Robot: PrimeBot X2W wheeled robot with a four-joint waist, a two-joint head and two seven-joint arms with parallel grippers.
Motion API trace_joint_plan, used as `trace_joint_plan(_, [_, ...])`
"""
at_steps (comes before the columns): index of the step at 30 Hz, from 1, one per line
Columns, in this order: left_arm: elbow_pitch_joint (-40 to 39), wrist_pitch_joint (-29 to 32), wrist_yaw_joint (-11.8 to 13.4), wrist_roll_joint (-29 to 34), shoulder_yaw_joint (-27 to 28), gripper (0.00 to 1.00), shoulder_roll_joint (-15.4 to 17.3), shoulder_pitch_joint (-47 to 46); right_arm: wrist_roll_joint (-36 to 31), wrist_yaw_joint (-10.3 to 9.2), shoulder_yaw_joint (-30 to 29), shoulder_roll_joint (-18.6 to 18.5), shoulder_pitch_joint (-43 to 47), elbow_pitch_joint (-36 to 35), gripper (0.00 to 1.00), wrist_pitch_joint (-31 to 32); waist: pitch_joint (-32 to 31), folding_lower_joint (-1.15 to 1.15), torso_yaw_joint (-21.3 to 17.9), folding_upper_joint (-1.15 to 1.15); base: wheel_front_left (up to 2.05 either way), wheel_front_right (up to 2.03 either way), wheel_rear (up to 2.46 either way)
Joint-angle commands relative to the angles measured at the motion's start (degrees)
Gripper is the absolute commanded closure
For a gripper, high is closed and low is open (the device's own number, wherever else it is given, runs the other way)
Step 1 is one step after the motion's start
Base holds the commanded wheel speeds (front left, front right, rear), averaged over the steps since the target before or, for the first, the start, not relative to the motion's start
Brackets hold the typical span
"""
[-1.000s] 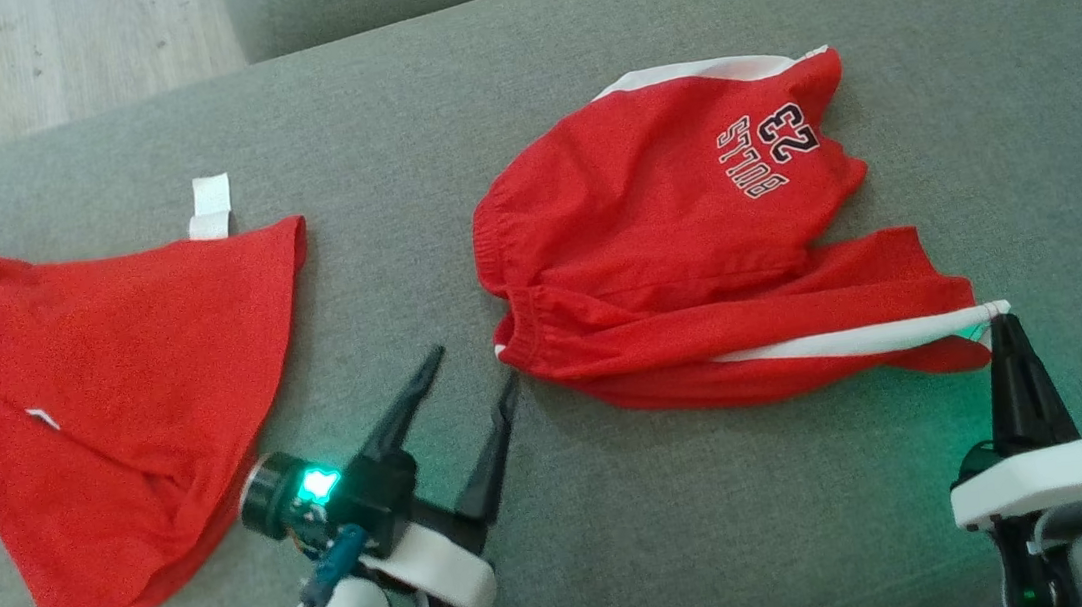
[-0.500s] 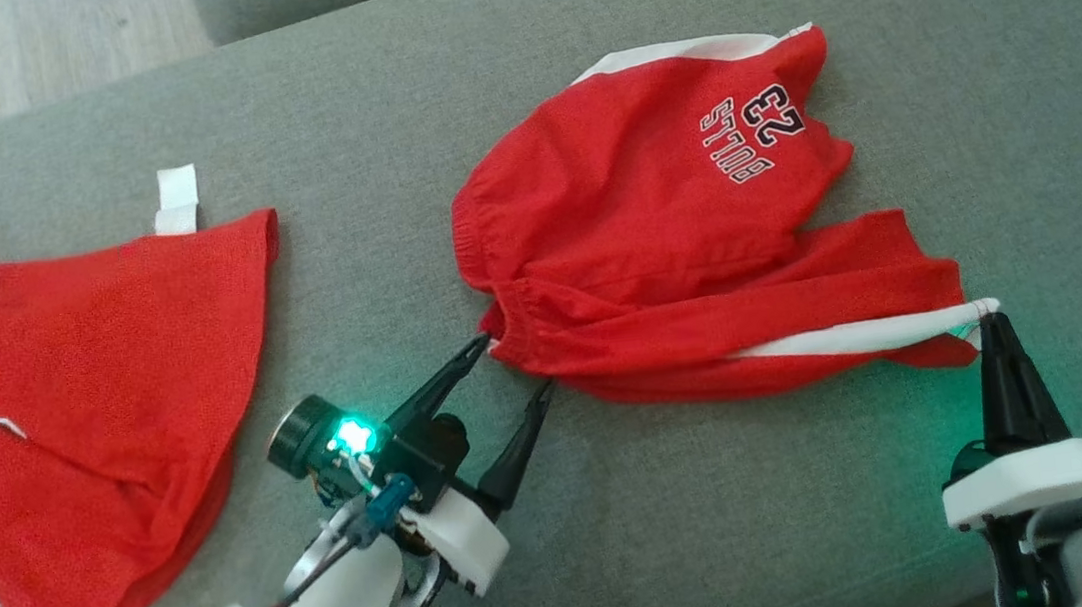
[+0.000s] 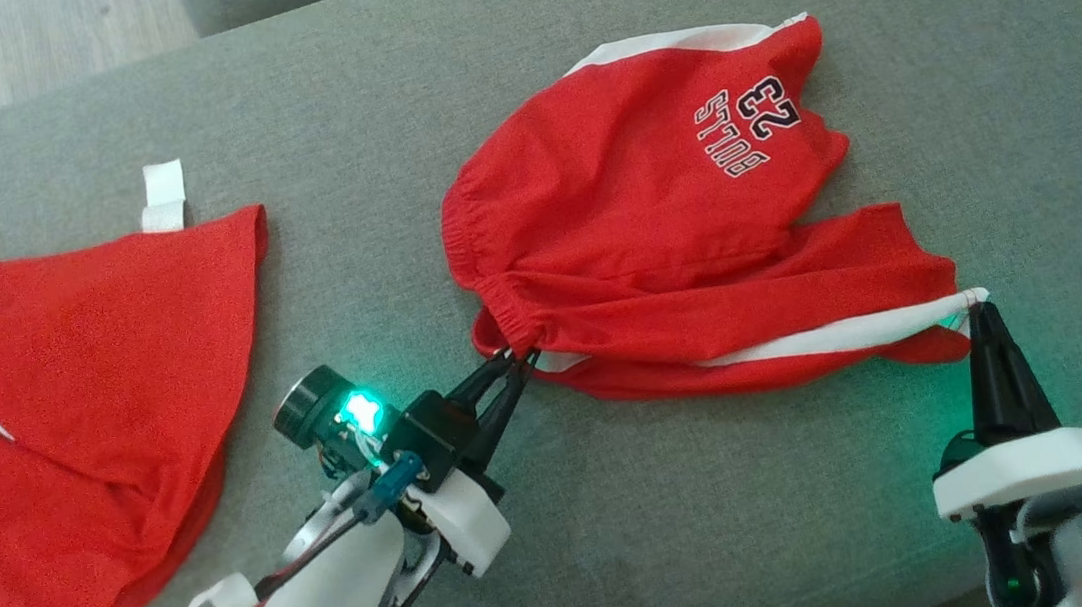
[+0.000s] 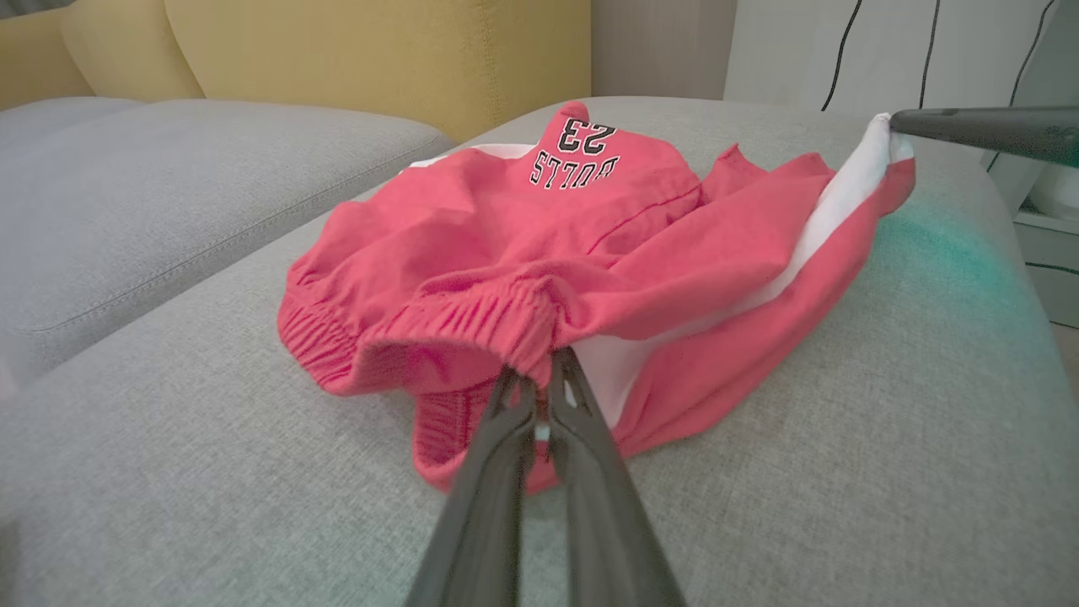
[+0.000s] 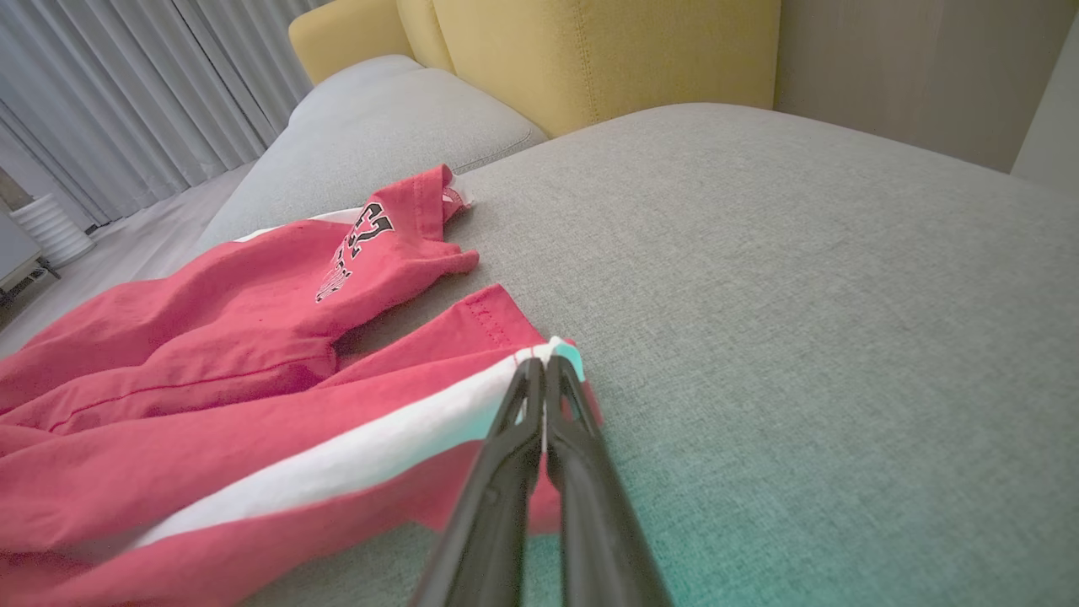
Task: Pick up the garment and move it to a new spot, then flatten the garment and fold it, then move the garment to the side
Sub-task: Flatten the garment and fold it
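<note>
The garment [image 3: 654,231] is a pair of red shorts with white side stripes and "BULLS 23" printed on it, lying rumpled on the grey cushion [image 3: 725,525]. My left gripper [image 3: 512,362] is shut on the garment's elastic waistband at its near left corner, and the left wrist view shows the gathered band [image 4: 472,324] pinched at the left gripper [image 4: 539,384]. At the near right corner, my right gripper [image 3: 979,310] is shut on the garment where the white stripe [image 5: 354,459] ends, as seen with the right gripper [image 5: 539,367] in its wrist view.
A second red cloth [image 3: 78,392] with a white tag lies spread on the cushion's left part. Yellow back cushions [image 4: 379,51] rise behind the seat. Wooden floor [image 3: 1,48] shows past the far left edge.
My left gripper moved right and forward to the waistband and closed on it. The right gripper kept its hold on the stripe corner. The head camera shifted slightly.
</note>
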Motion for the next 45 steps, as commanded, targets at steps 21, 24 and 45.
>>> trace_joint_plan(21, [-12.38, 7.78, 0.09, -9.16, -4.88, 1.0, 11.93, -11.32, -4.12, -0.04, 3.62, -3.19, -7.28, -13.56, 1.0, 3.16, -5.96, 0.0, 1.81, 0.0, 0.0, 0.0, 0.0])
trace_joint_plan(24, [-15.05, 11.1, 0.09, -12.69, -6.49, 1.0, 15.03, -17.3, -4.51, -0.04, 4.66, -5.31, -10.73, -17.07, 1.0, 5.71, -7.08, 0.0, 2.03, 0.0, 0.0, 0.0, 0.0])
trace_joint_plan(45, [-16.61, 14.3, 0.26, -27.16, -5.78, 1.0, 19.27, -32.49, -6.48, -0.04, 5.61, -13.55, -20.84, -22.04, 1.0, 15.58, -11.31, 0.0, 2.24, 0.0, 0.0, 0.0, 0.0])
